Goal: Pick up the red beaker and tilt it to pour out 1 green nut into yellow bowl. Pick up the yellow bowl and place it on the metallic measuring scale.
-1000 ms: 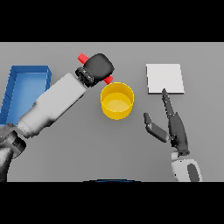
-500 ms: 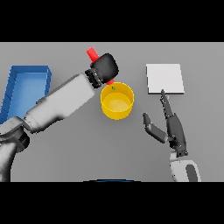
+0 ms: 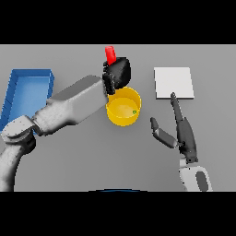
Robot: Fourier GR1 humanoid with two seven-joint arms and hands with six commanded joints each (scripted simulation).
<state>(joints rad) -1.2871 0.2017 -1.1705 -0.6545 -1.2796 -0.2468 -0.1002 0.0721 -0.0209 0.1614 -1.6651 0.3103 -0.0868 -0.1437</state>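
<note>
My left hand [image 3: 118, 73] is shut on the red beaker [image 3: 110, 54], held just above the far rim of the yellow bowl [image 3: 123, 115]. Only the beaker's upper end shows above the hand. A small green nut [image 3: 134, 111] lies inside the bowl near its right wall. The metallic measuring scale [image 3: 173, 83] is a flat pale square to the right of the bowl. My right hand [image 3: 182, 132] is open, fingers straight, hovering right of the bowl and just in front of the scale.
A blue tray [image 3: 27, 92] sits at the left side of the grey table, partly behind my left forearm [image 3: 73, 107].
My left hand has carried the red beaker rightward and over the bowl's far rim, tipping it further to pour. A green nut now lies in the bowl. The right hand has stayed put.
</note>
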